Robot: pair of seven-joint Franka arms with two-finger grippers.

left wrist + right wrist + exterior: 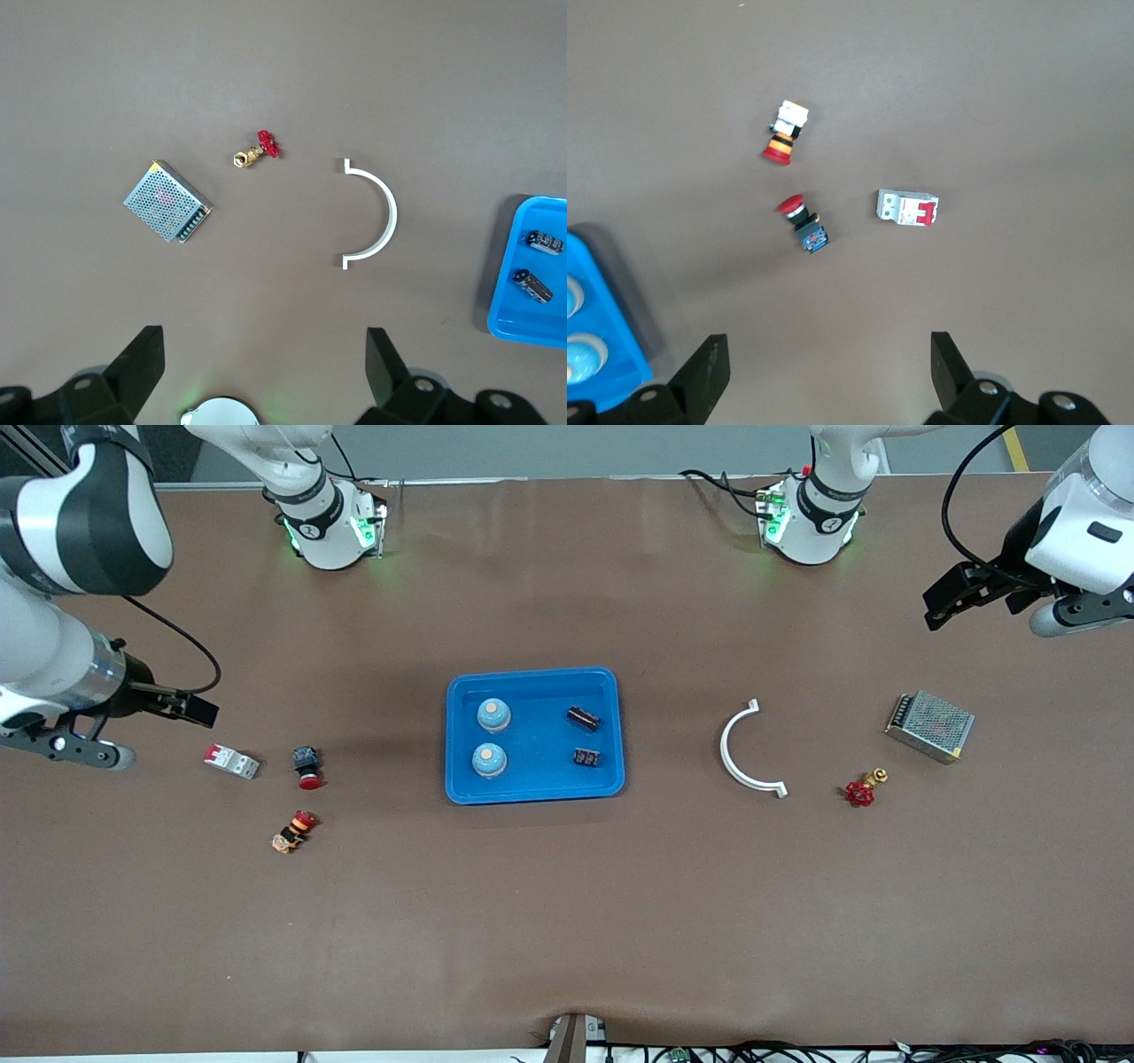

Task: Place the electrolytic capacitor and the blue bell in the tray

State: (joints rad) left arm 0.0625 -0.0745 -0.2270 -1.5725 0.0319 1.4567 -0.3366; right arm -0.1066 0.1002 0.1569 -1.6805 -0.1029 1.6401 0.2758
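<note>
The bright-blue tray [532,676] sits at the table's middle. In it lie two blue bells [493,714] [489,759] toward the right arm's end and two dark electrolytic capacitors [583,718] [586,757] toward the left arm's end. My left gripper [943,602] hangs open and empty over bare table at the left arm's end; its wrist view shows it open [264,354], with the tray's corner [532,328] and both capacitors [543,242] [532,286]. My right gripper [190,707] hangs open and empty at the right arm's end; its wrist view shows it open [828,359], the tray's edge [611,345] and both bells [580,354].
A white curved bracket [742,753], a red-handled brass valve [861,790] and a mesh-covered power supply [930,726] lie toward the left arm's end. A circuit breaker [232,761] and two red push buttons [307,767] [293,833] lie toward the right arm's end.
</note>
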